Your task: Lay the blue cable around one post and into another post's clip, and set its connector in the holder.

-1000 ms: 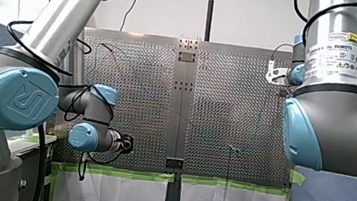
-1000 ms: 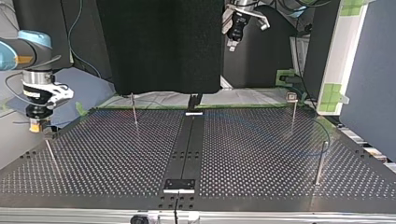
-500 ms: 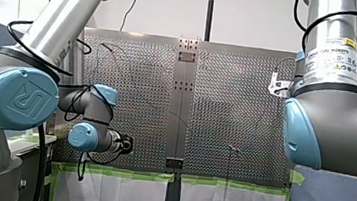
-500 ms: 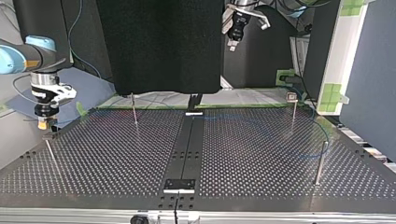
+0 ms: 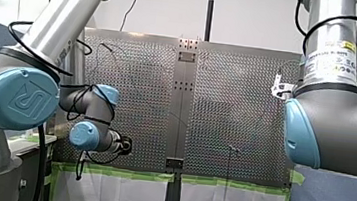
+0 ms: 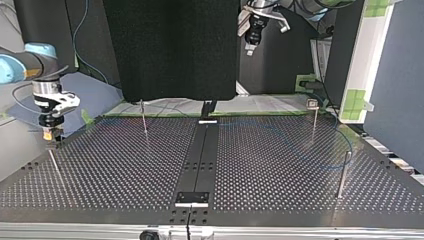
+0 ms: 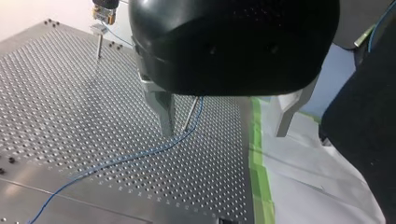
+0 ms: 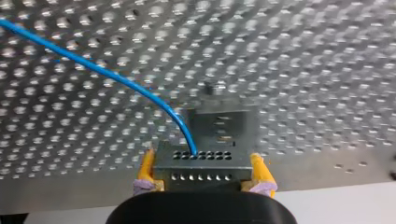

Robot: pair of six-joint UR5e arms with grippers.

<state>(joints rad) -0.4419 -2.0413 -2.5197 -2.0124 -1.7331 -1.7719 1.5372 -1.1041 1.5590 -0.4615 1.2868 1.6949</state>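
Showing the right gripper (image 8: 202,158) clamped on the connector (image 8: 205,167), a grey metal block pierced with two rows of small holes and pinched at its two ends by the yellow pads (image 8: 147,169). The blue cable (image 8: 100,70) leaves the connector's upper row of holes and curves away over the perforated table (image 8: 303,56). Just ahead of the connector sits the holder (image 8: 219,123), a small grey block; whether the two touch cannot be told. In the left wrist view, the left gripper (image 7: 226,123) hangs over the table near its taped edge, its metal fingers (image 7: 164,109) spread wide and holding nothing. A thin post (image 7: 190,114) shows between the fingers, close by one of them. The cable comes down beside this post, turns near its foot and runs off across the table. In the top view, a near post (image 6: 342,172) stands at the right, and a farther one, the clip post (image 6: 314,122), carries a small head. The right gripper hovers at the view's left above the holder, well apart from the raised left gripper
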